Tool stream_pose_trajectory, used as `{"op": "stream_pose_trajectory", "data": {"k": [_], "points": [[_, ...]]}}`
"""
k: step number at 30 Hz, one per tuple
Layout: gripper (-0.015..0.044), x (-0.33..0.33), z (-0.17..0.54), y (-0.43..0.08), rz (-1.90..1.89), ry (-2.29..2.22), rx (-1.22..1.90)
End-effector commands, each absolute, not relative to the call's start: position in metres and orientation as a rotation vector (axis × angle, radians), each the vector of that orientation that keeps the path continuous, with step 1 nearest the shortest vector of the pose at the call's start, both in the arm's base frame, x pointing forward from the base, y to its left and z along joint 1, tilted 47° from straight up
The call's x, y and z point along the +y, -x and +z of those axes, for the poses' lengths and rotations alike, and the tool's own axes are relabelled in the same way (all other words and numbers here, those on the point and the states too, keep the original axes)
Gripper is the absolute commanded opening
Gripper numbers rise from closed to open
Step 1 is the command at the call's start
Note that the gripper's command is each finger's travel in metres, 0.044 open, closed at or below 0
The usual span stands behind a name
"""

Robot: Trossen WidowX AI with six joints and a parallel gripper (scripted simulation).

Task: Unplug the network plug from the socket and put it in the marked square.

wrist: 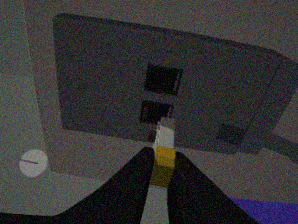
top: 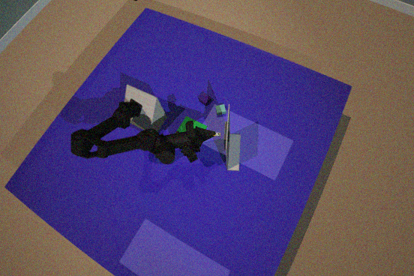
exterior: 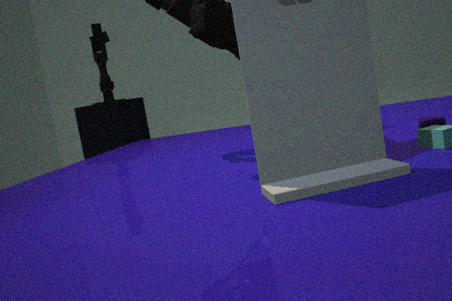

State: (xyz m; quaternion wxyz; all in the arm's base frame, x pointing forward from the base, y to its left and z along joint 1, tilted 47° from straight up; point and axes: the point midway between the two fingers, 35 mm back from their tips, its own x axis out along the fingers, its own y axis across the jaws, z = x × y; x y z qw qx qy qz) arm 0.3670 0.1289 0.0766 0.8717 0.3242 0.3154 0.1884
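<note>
My black fingers are closed on the small yellow-and-white block-like plug, gripping its sides. Plug is out of the socket, held in the air with a small gap to the upright light-grey flat panel, which sits at 3 o'clock of my fingers from the top. On the wrist view the pale end points toward 12 o'clock, overlapping the lower dark opening. Tab position: can't tell. Flat green square is on the blue table at about 10 o'clock of my fingertips, partly covered by my arm; plug not placed there. From the top, teal block is near 12 o'clock, dark purple block near 11. The panel hides my fingers on the exterior view.
</note>
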Motion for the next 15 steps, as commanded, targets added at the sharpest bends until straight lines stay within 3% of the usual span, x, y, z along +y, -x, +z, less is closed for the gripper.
{"op": "stream_pose_trajectory", "data": {"k": [1, 15], "points": [[0.0000, 0.1284, 0.0772, -0.3640, 0.400, -0.674, 0.661], [0.0000, 0.1248, 0.0798, -0.3583, 0.399, -0.674, 0.662]]}}
